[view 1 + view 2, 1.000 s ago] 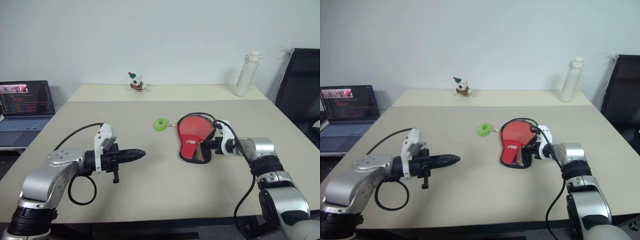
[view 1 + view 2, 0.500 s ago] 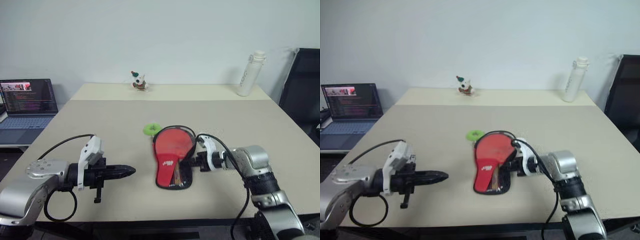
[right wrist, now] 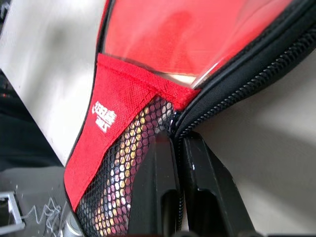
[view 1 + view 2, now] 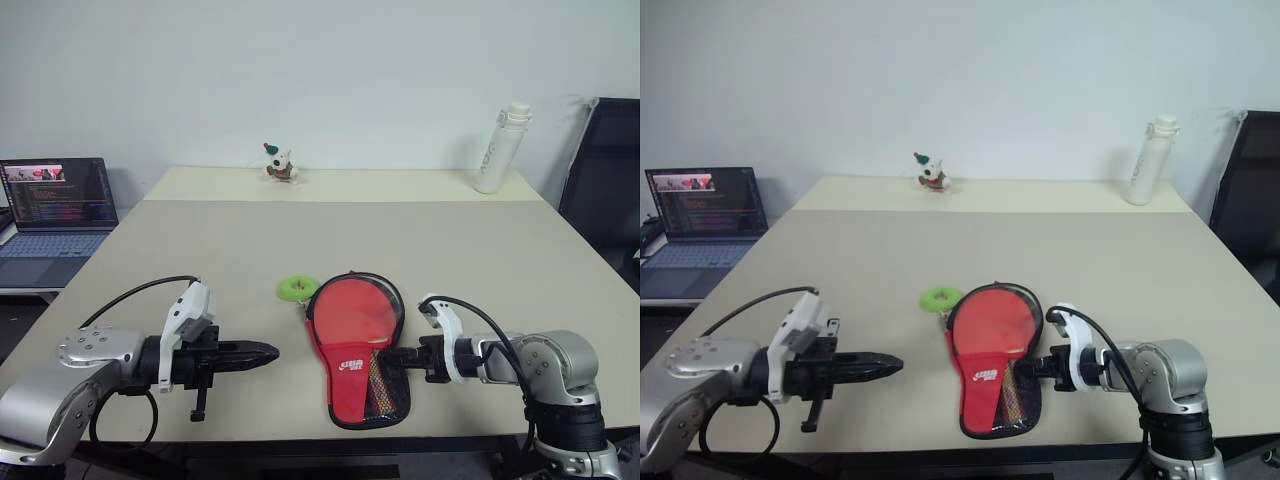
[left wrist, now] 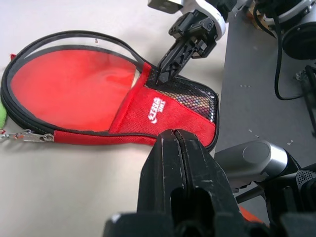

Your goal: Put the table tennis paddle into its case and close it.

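Black fingers of my right gripper are pinched tight on the zipper rim of the case, right by its mesh pocket. That case lies flat near the front edge of the table, red side up with the white logo showing; I can't tell whether the paddle is inside. Just beside its round end sits a green ring. My left gripper hovers off to the case's left, closed up and empty, pointing at it. Further back: a small toy figure, a white bottle, a laptop.
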Available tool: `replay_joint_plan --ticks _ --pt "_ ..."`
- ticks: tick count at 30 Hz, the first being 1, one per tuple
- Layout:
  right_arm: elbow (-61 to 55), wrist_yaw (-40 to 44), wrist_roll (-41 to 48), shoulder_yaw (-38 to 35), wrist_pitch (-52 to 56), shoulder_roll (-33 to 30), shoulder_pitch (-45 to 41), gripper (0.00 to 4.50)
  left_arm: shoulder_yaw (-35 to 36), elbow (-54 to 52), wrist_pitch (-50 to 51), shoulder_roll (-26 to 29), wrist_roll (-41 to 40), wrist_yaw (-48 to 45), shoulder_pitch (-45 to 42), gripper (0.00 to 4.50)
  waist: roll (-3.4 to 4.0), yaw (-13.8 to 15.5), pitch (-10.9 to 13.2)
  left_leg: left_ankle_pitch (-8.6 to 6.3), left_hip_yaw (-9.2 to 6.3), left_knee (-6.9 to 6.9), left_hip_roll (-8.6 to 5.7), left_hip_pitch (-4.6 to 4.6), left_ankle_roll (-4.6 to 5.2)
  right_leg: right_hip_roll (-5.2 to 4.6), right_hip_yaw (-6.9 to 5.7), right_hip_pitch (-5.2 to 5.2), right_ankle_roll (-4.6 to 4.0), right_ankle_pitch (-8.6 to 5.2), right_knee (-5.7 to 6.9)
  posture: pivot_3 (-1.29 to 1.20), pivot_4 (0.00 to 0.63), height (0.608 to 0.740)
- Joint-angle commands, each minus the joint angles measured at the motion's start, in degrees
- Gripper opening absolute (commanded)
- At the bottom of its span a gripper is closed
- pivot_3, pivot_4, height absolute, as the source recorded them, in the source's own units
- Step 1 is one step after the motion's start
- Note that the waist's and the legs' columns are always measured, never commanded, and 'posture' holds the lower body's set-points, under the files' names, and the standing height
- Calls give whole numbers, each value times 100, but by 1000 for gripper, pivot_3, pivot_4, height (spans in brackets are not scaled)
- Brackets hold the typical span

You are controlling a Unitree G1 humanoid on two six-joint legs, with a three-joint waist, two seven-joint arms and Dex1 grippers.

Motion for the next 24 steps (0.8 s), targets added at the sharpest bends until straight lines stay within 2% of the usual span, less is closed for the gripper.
replay_joint_plan --ticks 1,8,16,19,24 --pt "-278 -392 578 -194 45 191 129 29 -32 21 -148 0 -2 -38 -90 0 0 -3 0 0 0 0 0 0 0 0 1 0 0 0 0 0 150 740" --pt "-282 -1275 1442 -277 45 505 307 29 -63 69 -243 41 10 -77 -61 0 0 -24 0 0 0 -2 2 1 0 2 0 0 0 0 0 0 150 740" --pt "-87 -1732 1821 -299 45 82 342 29 -44 2 -322 27 32 -33 90 0 -1 -19 0 0 1 -2 1 0 0 1 1 0 0 0 -3 0 150 740" --pt "-176 -1793 2146 -410 45 -85 375 791 -30 -26 -361 18 62 -10 187 0 0 -17 0 0 0 -2 0 0 0 1 1 0 1 0 -3 0 150 740" --pt "-324 -2056 2845 -505 45 -329 504 2437 -76 -26 -423 -19 123 32 235 0 -1 -15 0 0 0 -2 1 0 1 1 1 1 1 0 -3 0 150 740"
